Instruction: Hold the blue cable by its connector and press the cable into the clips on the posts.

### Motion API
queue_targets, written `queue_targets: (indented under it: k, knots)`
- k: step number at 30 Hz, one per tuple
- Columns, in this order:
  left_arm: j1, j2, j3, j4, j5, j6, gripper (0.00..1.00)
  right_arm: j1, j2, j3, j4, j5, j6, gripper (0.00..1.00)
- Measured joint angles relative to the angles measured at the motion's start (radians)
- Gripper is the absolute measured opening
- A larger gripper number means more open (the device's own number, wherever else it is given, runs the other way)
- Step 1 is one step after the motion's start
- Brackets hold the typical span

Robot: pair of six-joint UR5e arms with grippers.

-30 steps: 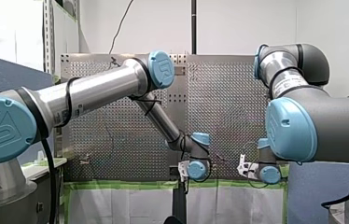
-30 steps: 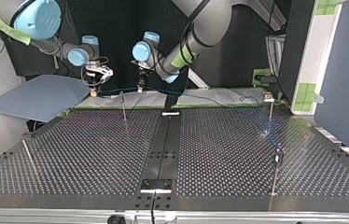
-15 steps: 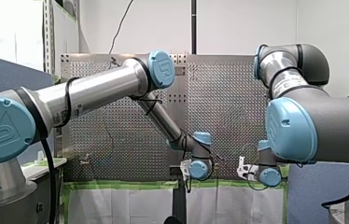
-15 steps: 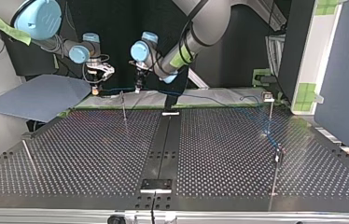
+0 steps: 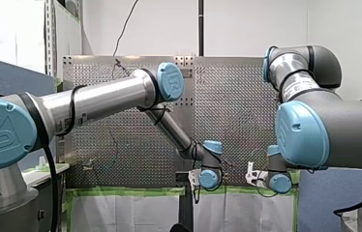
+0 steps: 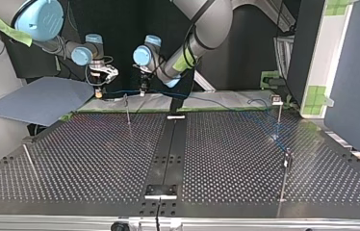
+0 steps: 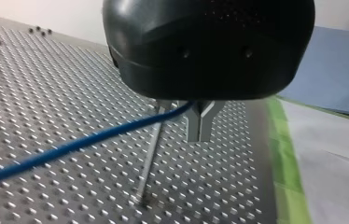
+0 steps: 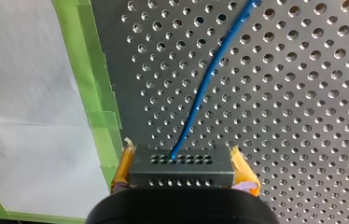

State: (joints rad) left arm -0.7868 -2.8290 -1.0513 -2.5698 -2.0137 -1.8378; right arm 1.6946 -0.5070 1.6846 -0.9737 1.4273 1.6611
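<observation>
In the right wrist view my right gripper (image 8: 182,162) is shut with its yellow pads (image 8: 241,169) on the grey connector (image 8: 182,175) of the blue cable (image 8: 206,88). The cable runs away over the perforated plate. My left gripper (image 7: 199,133) has its metal fingers shut on the blue cable (image 7: 84,142), with a thin post (image 7: 148,161) standing just beyond them. In the top view my right gripper (image 6: 99,90) and my left gripper (image 6: 143,89) hang side by side over the table's far edge. The cable (image 6: 226,103) stretches between them and on toward a post (image 6: 279,113).
Several thin posts stand on the perforated table (image 6: 96,159): one near the grippers (image 6: 127,109), one at the top view's right (image 6: 286,173), one leaning at its left (image 6: 30,162). Green tape (image 8: 99,112) and white sheeting (image 8: 28,116) border the far edge.
My left gripper has moved a little toward the top view's left, closer to my right gripper, taking the cable along. My right gripper sank slightly, then held still.
</observation>
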Motion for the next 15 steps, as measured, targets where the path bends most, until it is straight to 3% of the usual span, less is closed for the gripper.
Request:
queue_targets:
  k: [9, 15]
  knots:
    - [0.001, -0.021, 0.083, -0.083, 0.009, -0.007, 0.00, -0.002, 0.000, -0.006, -0.005, 0.001, 0.015, 0.00]
    - [0.009, -0.021, 0.118, -0.123, 0.010, -0.007, 0.00, -0.006, 0.000, -0.011, -0.011, -0.001, 0.035, 0.00]
